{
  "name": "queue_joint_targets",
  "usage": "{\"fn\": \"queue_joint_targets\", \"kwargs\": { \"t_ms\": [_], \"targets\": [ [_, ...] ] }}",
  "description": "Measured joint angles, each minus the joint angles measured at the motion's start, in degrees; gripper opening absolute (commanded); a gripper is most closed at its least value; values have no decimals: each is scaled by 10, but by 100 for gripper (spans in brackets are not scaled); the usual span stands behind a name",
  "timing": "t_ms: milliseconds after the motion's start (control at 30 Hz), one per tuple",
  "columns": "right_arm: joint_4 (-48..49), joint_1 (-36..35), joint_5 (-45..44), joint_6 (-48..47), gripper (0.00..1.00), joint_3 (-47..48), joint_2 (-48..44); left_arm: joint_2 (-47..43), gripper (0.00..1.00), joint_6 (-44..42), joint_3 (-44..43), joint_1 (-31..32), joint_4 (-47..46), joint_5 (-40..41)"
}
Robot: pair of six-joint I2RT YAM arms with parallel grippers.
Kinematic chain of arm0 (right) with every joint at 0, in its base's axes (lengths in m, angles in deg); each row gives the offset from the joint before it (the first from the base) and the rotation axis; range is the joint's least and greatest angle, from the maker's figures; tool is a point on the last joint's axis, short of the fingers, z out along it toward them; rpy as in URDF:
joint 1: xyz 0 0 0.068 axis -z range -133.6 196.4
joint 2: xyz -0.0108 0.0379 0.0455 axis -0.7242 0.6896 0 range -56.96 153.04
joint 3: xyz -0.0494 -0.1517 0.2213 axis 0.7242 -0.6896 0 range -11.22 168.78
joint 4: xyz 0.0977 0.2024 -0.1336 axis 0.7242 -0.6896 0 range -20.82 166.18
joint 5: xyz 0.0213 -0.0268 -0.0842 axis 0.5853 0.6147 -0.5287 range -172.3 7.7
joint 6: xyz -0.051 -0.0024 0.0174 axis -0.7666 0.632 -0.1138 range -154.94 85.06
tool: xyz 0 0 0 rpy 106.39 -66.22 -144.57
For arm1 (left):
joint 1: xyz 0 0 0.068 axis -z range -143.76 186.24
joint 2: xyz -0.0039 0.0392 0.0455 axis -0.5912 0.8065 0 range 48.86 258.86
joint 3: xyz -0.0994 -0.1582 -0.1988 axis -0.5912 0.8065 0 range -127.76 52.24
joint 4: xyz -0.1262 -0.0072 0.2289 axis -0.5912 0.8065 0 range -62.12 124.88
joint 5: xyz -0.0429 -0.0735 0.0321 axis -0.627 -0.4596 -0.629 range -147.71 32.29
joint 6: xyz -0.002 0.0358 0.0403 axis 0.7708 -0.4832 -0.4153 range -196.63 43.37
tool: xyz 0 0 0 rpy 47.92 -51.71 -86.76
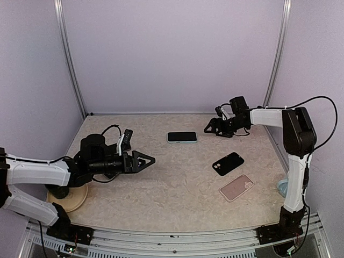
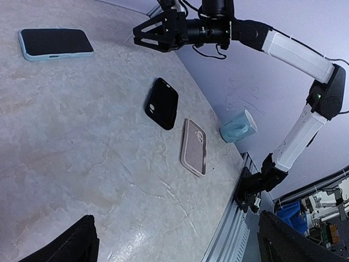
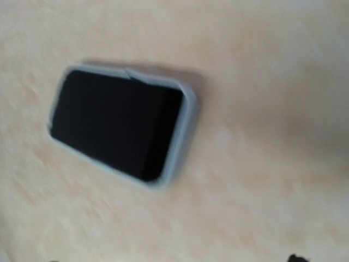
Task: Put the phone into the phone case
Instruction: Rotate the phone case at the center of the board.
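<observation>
Dark phone (image 1: pixel 181 136) flat on the table (image 1: pixel 161 199), far middle, seated inside pale blue phone case (image 2: pixel 57 55). Near to its right, right gripper (image 1: pixel 207 129) with fingers spread, grasping nothing. On the near left, left gripper (image 1: pixel 151 160) released wide, also empty.

All views share the blue-rimmed phone (image 1: pixel 181 137): top from high and far, left wrist low across the surface (image 1: pixel 177 185), right wrist close above.
</observation>
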Motion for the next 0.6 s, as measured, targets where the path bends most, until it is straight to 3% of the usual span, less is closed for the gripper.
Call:
{"fn": "queue_joint_targets", "kwargs": {
  "t_ms": [233, 600],
  "targets": [
    [-7, 0, -63, -23, 100, -107, -95, 3, 99, -4, 0, 0, -4, -1],
    [-6, 0, -126, -33, 100, -216, -181, 5, 99, -3, 4, 3, -26, -3]
  ]
}}
